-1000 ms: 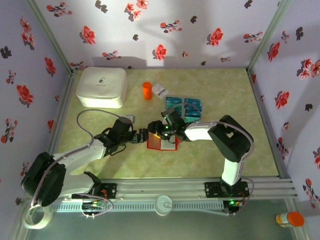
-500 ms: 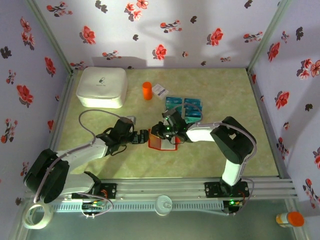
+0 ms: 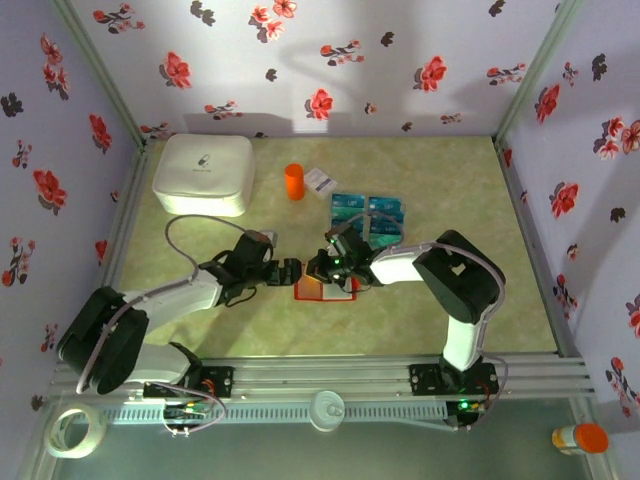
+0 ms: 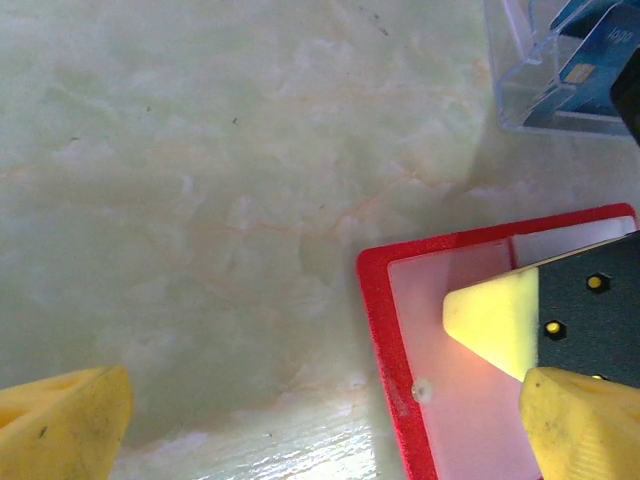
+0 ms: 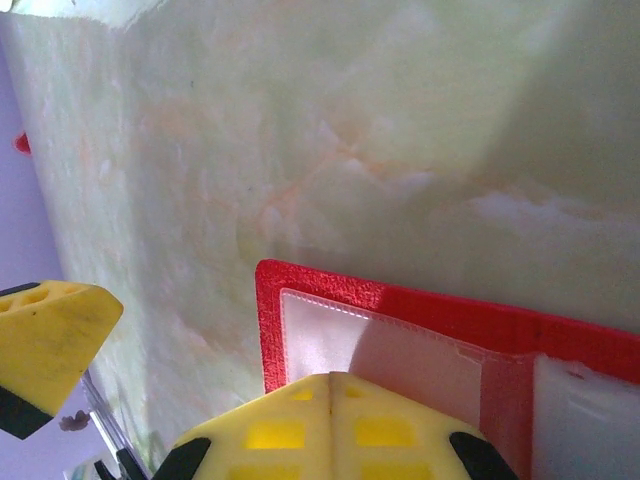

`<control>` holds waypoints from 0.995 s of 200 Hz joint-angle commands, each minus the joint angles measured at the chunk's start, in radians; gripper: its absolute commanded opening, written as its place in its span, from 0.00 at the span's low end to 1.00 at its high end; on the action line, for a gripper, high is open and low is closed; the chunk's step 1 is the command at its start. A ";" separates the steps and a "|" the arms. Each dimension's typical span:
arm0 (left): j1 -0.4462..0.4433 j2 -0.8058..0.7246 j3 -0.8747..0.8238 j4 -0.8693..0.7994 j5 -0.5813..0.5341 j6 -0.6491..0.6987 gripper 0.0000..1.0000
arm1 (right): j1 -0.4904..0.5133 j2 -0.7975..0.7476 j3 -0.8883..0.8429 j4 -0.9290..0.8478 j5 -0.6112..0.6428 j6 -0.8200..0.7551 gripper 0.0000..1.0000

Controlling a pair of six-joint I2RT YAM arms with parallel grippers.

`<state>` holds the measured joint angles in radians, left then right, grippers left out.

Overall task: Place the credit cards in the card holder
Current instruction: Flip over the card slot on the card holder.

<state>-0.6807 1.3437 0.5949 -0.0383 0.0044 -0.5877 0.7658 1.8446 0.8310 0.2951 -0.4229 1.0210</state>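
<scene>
At mid-worktop (image 3: 262,332) the red card holder (image 3: 322,290) lies open, left claw (image 3: 289,272) spread and empty, right claw closed on its edge, so the smart play looks like pinning one flap flat while the other fetches the credit cards (image 3: 368,215) just behind.

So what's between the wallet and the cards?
Bare table, in the left wrist view; from the top, the right gripper hangs over that gap.
</scene>
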 commanded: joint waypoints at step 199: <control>-0.150 0.155 0.016 -0.020 -0.202 0.117 1.00 | -0.180 -0.222 0.202 -0.462 0.071 -0.311 0.39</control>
<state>-0.8333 1.4651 0.6003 -0.0494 -0.1539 -0.4709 0.6270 1.6886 0.9424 0.0696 -0.4015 0.9112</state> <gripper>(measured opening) 0.997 0.354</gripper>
